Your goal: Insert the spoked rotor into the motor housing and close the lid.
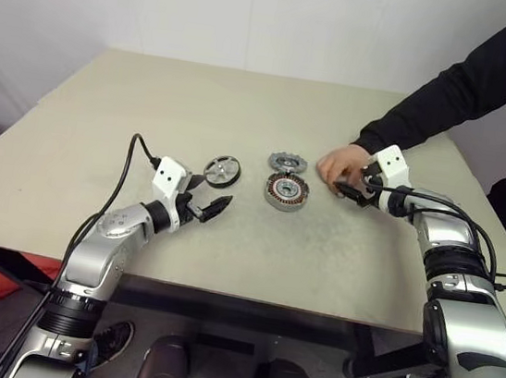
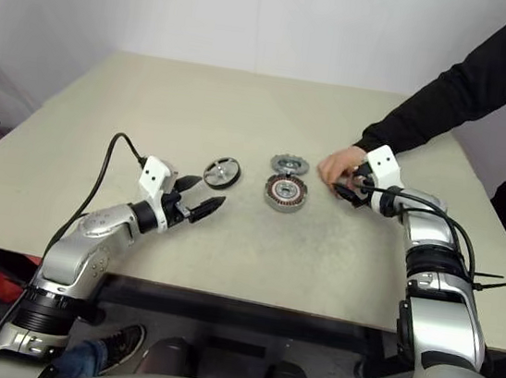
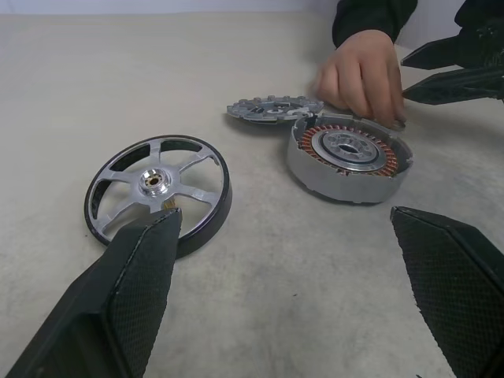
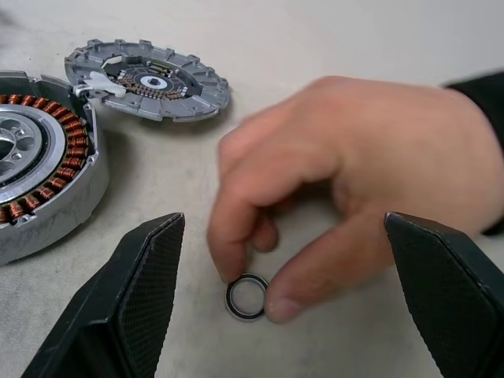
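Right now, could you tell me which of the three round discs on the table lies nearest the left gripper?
The spoked rotor, with its black rim and shiny silver spokes, lies just past the open left gripper. The motor housing and the scalloped lid sit farther right.

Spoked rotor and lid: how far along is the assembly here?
Nothing is assembled yet. The spoked rotor, motor housing and lid all lie separately on the table. Both claws are open and empty: the left claw sits near the rotor, while a person's hand handles a small dark ring before the right claw. Inserting the rotor and closing the lid remain.
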`<state>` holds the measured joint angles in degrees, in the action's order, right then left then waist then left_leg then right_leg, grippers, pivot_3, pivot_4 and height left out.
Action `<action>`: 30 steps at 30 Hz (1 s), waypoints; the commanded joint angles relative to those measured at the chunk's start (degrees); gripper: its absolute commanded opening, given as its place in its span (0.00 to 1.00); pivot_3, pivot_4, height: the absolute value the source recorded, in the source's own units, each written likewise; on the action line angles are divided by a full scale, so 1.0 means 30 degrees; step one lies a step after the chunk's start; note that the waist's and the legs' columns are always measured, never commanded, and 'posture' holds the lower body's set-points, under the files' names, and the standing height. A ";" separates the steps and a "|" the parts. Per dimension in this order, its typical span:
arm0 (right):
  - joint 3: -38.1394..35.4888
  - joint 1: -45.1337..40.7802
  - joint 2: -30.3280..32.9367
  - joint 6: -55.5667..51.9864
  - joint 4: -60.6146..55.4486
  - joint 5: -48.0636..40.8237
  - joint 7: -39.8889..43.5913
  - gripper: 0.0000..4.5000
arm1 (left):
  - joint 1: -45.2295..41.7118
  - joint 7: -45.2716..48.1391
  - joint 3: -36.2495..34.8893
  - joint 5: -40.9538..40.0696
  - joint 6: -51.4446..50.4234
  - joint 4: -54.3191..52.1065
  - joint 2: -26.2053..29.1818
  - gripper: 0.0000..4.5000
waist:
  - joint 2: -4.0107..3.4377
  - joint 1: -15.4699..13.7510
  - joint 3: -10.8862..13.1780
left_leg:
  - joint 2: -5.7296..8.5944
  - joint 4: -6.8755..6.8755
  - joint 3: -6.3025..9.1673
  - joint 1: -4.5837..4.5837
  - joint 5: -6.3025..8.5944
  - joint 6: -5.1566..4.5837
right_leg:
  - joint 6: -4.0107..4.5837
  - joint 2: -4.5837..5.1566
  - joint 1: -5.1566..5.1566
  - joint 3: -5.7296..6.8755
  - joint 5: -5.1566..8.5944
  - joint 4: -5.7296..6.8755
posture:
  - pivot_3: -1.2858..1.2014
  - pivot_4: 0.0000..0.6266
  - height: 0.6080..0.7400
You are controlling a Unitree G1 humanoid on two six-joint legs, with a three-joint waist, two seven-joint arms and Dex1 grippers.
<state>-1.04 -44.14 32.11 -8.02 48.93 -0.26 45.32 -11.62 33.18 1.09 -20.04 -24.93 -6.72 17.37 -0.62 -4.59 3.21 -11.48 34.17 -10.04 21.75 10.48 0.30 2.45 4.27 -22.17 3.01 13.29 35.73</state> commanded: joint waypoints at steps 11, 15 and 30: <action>-0.0320 -0.0727 0.0289 0.0532 -0.0195 -0.0206 -0.0252 0.93 | -0.0374 -0.0076 -0.0200 0.0058 0.0527 -0.0039 0.0023 1.00 | 0.0000 0.0039 0.0000 | -0.0002 0.0000 -0.0001 -0.0001 0.0000 0.0000 | 0.0000 0.0000 -0.0003 -0.0001 0.0000 0.0000 | 0.52 0.00 1.00; -0.0362 -0.0696 0.0390 0.0549 -0.0234 -0.0237 -0.0309 0.93 | -0.0443 -0.0049 -0.0143 0.0085 0.0588 0.0095 -0.0012 1.00 | 0.0000 0.0057 0.0000 | -0.0004 -0.0001 -0.0001 -0.0002 0.0000 0.0001 | 0.0000 -0.0001 -0.0004 0.0000 0.0000 0.0001 | 0.52 0.00 1.00; -0.0328 -0.0984 0.0372 0.0846 0.0300 -0.0185 -0.0521 0.93 | -0.0415 -0.0262 -0.0252 0.0157 0.0549 0.0119 -0.0010 1.00 | 0.0000 0.0010 0.0000 | -0.0001 -0.0001 -0.0002 0.0002 0.0000 0.0000 | 0.0000 0.0000 -0.0004 0.0000 0.0000 -0.0002 | 0.52 0.00 1.00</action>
<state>-1.05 -44.79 32.44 -6.67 50.64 -0.19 43.95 -11.66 32.61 1.10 -19.77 -24.69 -5.19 17.22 -0.62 -4.56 3.21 -11.48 34.17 -10.05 21.75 10.48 0.30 2.45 4.27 -22.18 3.01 13.29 35.72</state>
